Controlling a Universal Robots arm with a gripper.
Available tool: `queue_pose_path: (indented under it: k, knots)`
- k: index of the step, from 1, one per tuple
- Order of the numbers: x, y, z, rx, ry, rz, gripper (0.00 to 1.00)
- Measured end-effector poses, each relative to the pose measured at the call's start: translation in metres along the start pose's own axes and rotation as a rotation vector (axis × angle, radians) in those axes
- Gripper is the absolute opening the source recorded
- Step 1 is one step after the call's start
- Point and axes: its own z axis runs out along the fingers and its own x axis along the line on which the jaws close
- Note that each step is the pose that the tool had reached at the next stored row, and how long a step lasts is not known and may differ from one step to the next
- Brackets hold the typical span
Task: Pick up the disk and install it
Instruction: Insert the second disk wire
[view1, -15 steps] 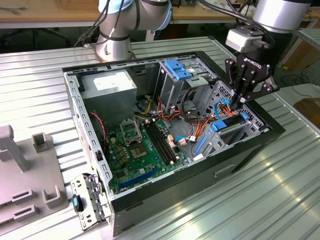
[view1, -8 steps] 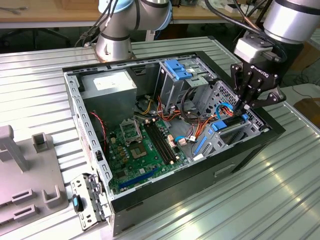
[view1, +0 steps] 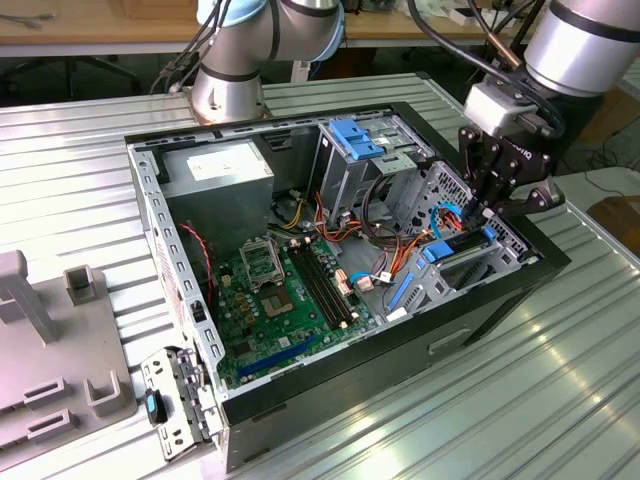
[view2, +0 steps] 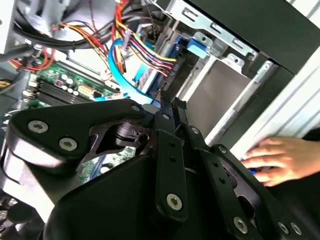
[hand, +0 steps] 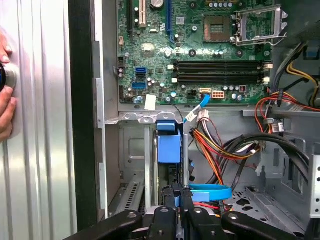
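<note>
The disk (view1: 462, 245), dark with a bright blue carrier rail, stands on edge in the drive cage at the open computer case's (view1: 330, 400) right end in the exterior view. In the first wrist view its blue end tab (hand: 168, 144) points toward the green motherboard (hand: 200, 45). My gripper (view1: 487, 212) hangs over the cage with its black fingers (hand: 186, 205) drawn close together against the near end of the disk. The jaws also look close together in the second wrist view, where the gripper (view2: 167, 107) sits just above the cage. I cannot tell whether anything is pinched between them.
A blue flat cable (hand: 210, 192) and bundles of coloured wires (hand: 225, 150) lie beside the fingers. A blue bracket (view1: 357, 135) tops the upright grey cage. A person's hand (view2: 280, 160) rests on the table outside the case wall. A grey fixture (view1: 40, 330) stands at the exterior view's left.
</note>
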Motion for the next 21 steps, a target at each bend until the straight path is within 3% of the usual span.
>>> queue_pose_path:
  k: [1, 4, 5, 6, 13, 21]
  knots:
    - [0.0020, 0.0000, 0.0006, 0.0000, -0.0109, 0.001, 0.16]
    - [0.0058, 0.0002, 0.0027, 0.0000, -0.0281, 0.002, 0.16]
    - [0.0070, 0.0002, 0.0039, 0.0000, -0.0411, 0.002, 0.16]
    - [0.0072, 0.0003, 0.0051, 0.0007, -0.0449, 0.003, 0.16]
    - [0.0071, 0.0005, 0.0104, 0.0085, -0.0471, -0.039, 0.16]
    - [0.0089, -0.0025, 0.0160, 0.0090, -0.0517, -0.039, 0.16]
